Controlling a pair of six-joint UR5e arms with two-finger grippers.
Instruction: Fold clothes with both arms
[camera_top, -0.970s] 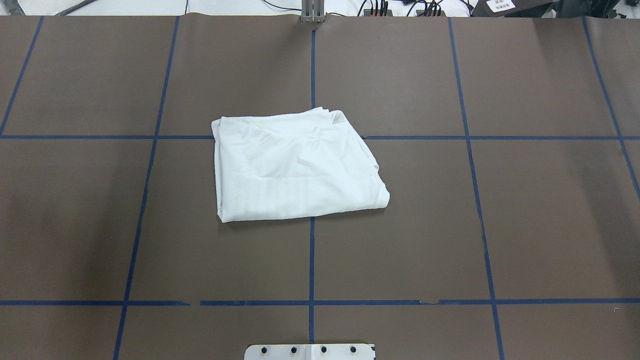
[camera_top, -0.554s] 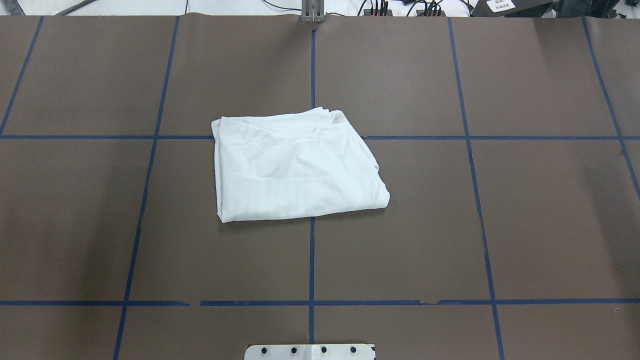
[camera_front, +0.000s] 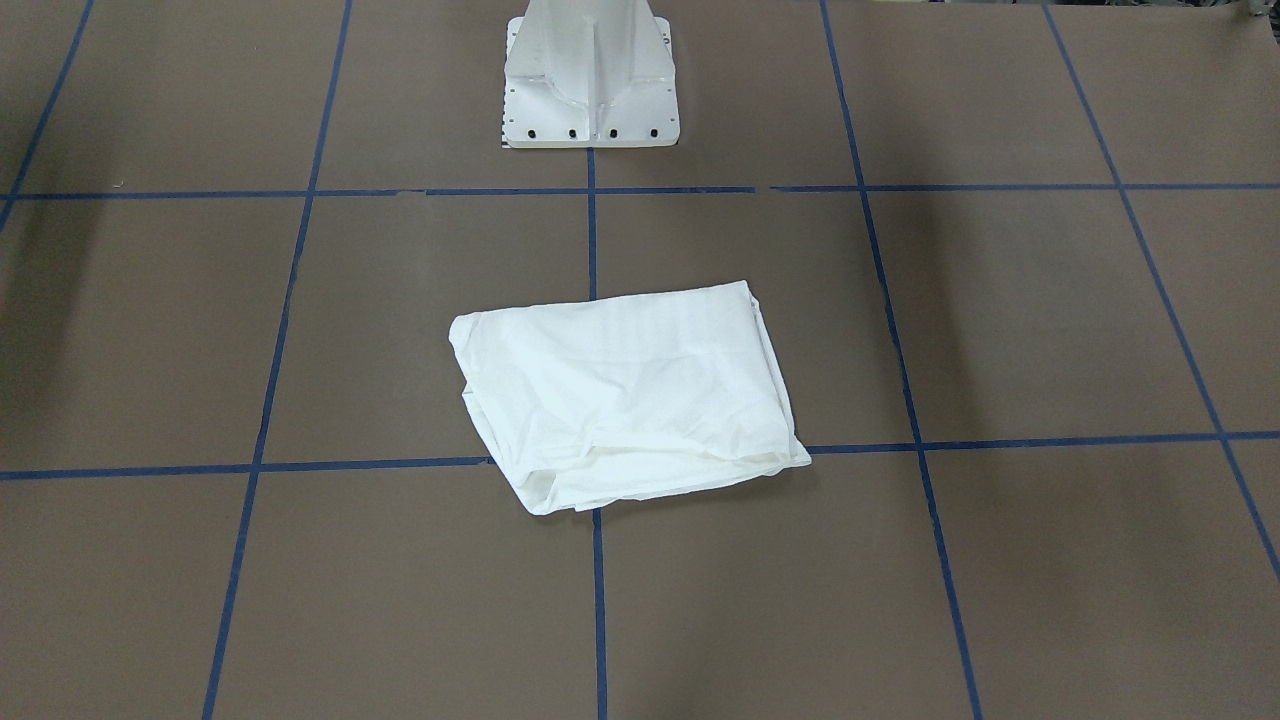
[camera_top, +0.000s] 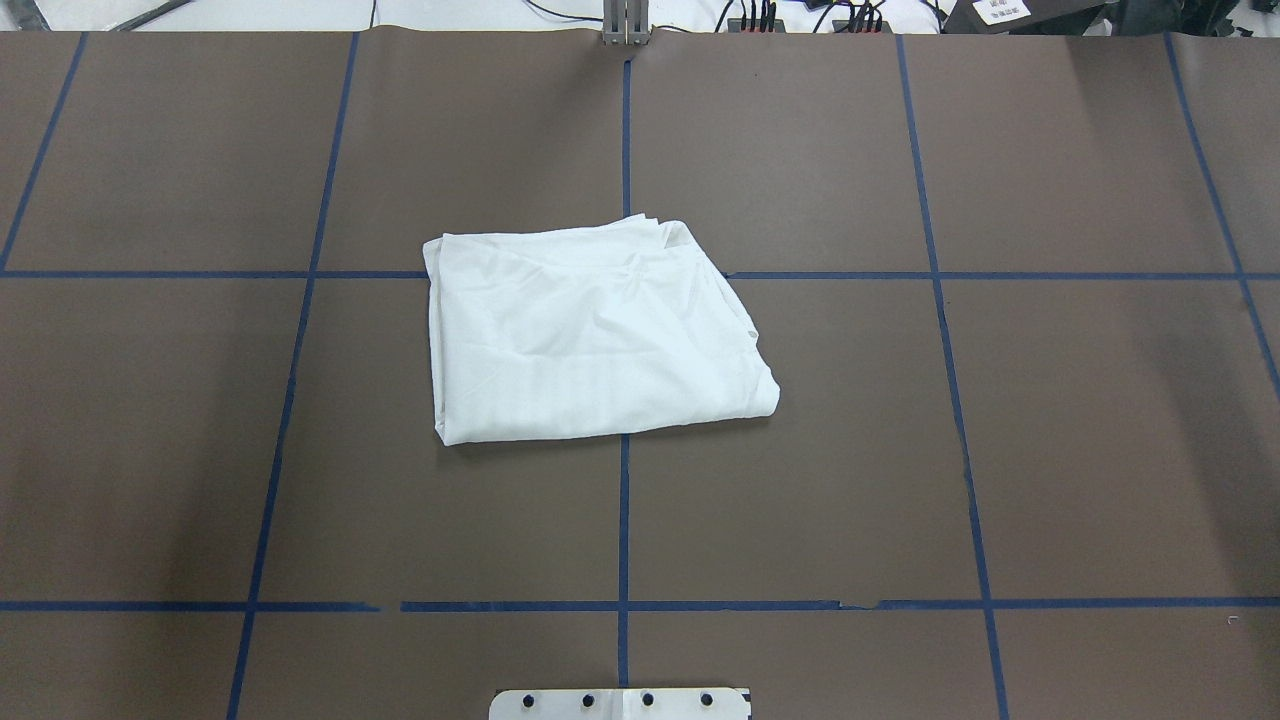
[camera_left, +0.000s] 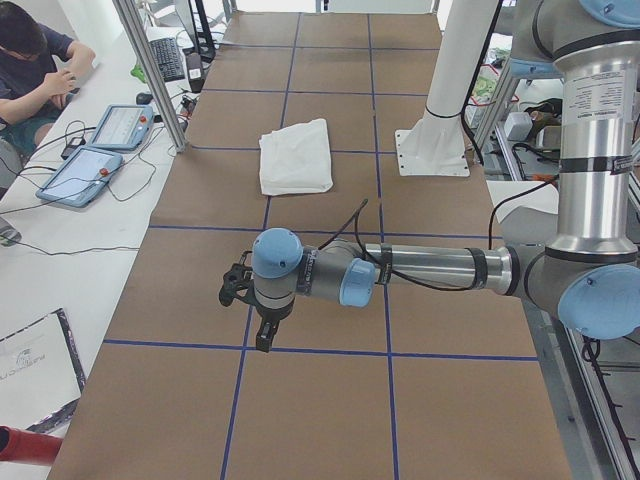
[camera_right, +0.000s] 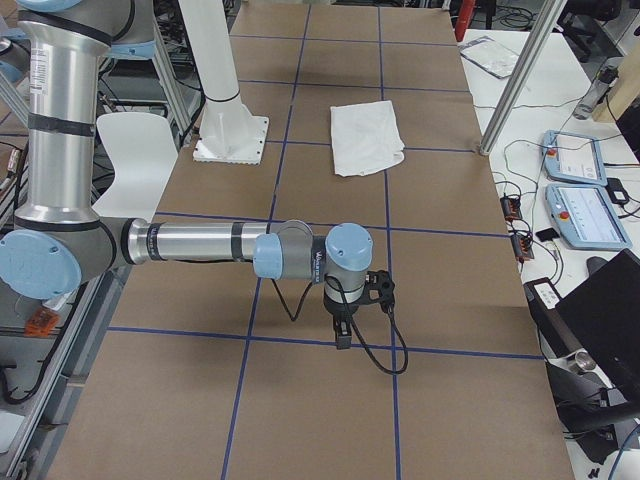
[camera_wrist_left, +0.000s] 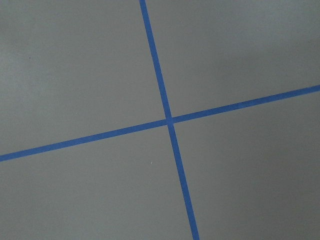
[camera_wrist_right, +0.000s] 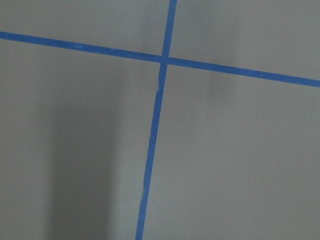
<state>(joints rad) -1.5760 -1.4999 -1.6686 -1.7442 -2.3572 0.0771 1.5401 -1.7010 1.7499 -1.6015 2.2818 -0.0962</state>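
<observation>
The left gripper (camera_left: 263, 338) and right gripper (camera_right: 342, 335) show only from the sides — jaws too small to judge; the pedestal (camera_top: 620, 703) is cut off by the edge.

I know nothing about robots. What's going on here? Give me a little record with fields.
Item: white shirt, folded into a rough rectangle
Place: mid table, covering where two blue tape lines meet
Left arm: raised over bare table, far from the shirt
Right arm: same, at the opposite end
Contact: nothing touches the shirt
</observation>
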